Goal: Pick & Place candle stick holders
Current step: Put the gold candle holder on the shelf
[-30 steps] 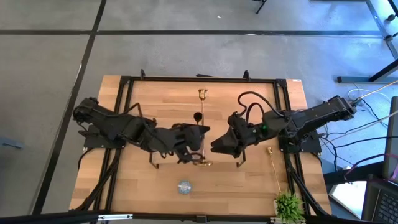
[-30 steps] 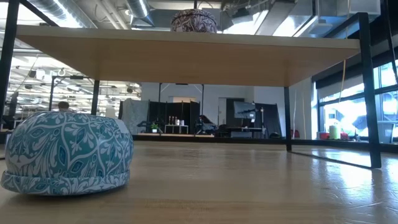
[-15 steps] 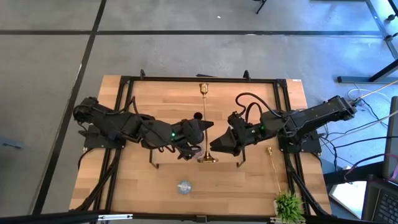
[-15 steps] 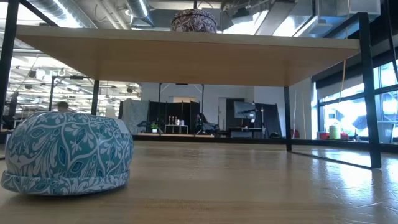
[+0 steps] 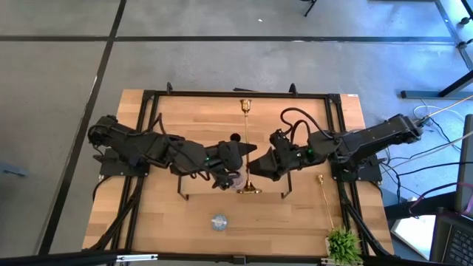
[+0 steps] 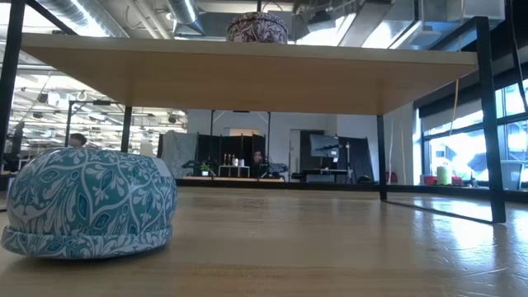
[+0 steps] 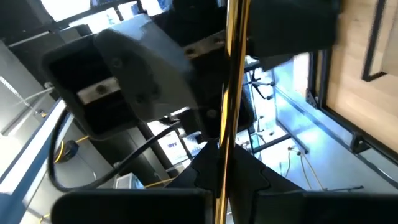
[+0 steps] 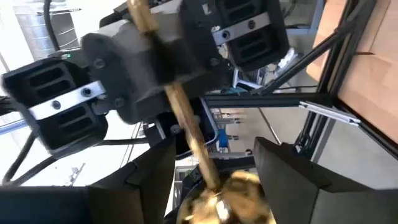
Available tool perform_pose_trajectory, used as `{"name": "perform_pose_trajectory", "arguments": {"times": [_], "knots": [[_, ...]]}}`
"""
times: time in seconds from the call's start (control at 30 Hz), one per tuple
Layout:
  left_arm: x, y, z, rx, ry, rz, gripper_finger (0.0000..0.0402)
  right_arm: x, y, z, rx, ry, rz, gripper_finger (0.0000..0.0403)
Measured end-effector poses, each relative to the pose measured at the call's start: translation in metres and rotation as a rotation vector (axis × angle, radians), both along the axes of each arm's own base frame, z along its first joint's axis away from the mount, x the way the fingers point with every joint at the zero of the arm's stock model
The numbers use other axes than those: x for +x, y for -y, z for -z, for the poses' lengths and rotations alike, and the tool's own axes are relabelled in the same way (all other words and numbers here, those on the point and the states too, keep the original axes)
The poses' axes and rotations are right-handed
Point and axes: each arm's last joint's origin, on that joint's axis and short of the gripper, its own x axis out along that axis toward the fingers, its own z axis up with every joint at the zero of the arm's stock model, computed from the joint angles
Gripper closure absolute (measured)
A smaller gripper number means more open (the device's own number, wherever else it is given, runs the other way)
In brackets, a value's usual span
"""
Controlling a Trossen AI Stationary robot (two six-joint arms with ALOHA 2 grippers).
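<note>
Counter [image 5: 185, 229]: both arms met mid-board. Left gripper [image 5: 238, 164] fingers clamped on gold holder [image 5: 247, 148], stem level, foot near centre. Right gripper [image 5: 256, 164] fingers spread round stem. Judgement: close right before left releases.

The gold candle stick holder [image 5: 247, 151] at the middle of the wooden board [image 5: 185, 222] looks like polished shiny metal, the board is pale smooth matt wood with black metal rails, and both grippers look like matt dark plastic.
</note>
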Motion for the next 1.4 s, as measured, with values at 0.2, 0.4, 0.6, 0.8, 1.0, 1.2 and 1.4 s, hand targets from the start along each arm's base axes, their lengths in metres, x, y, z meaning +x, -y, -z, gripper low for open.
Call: {"name": "perform_pose_trajectory", "arguments": {"times": [0.2,0.4,0.6,0.8,1.0,1.2,1.4], "knots": [[0.001,-0.002,0.0,-0.005,0.003,0.002,0.0392,0.016,-0.006,0.009,-0.013,0.032,-0.003,0.0201],[0.001,-0.002,0.002,-0.006,-0.006,-0.004,0.0392,0.019,-0.007,0.011,-0.039,0.044,-0.003,0.0257],[0.0,0.001,0.001,-0.033,0.01,-0.01,0.0392,0.016,-0.005,0.003,-0.081,0.105,0.041,0.0308],[-0.003,0.008,0.002,-0.036,0.003,0.011,0.0392,0.016,-0.005,0.003,-0.096,0.111,0.048,0.0334],[-0.003,0.009,0.003,-0.051,0.005,0.005,0.0392,0.016,-0.006,0.004,-0.132,0.116,0.032,0.0368],[-0.003,0.009,0.003,-0.073,0.015,0.001,0.0388,0.016,-0.006,0.003,-0.164,0.127,0.028,0.0387],[-0.003,0.008,0.001,-0.092,0.04,-0.036,0.0386,0.015,-0.006,0.002,-0.177,0.137,0.014,0.0387]]}}
